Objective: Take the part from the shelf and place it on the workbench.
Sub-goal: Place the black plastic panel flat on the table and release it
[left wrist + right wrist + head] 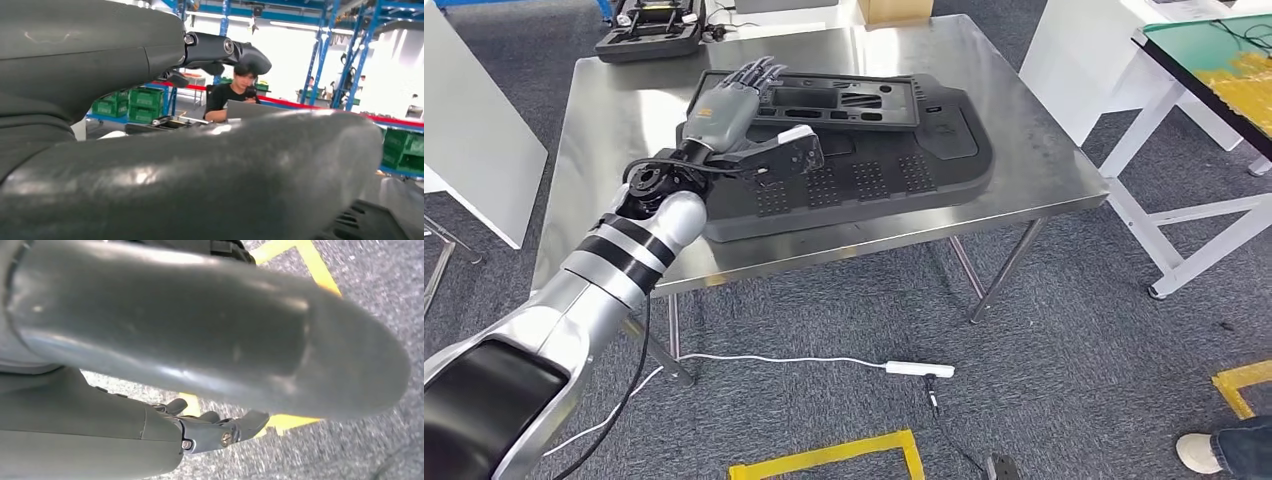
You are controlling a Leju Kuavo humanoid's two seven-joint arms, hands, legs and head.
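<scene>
My left hand (729,105) hovers flat and empty over the part (874,150), already on the table (1024,130); my right hand (220,432) seems loosely curled, empty.

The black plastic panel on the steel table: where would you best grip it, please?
Probably the near left edge of the black plastic panel, from the robot's side: it lies flat and wide, and that edge sits closest to the table rim, beside the left hand.

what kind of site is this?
Likely a factory or warehouse floor: blue racking with green crates, a steel workbench holding a large dark moulded part, and yellow floor tape.
</scene>
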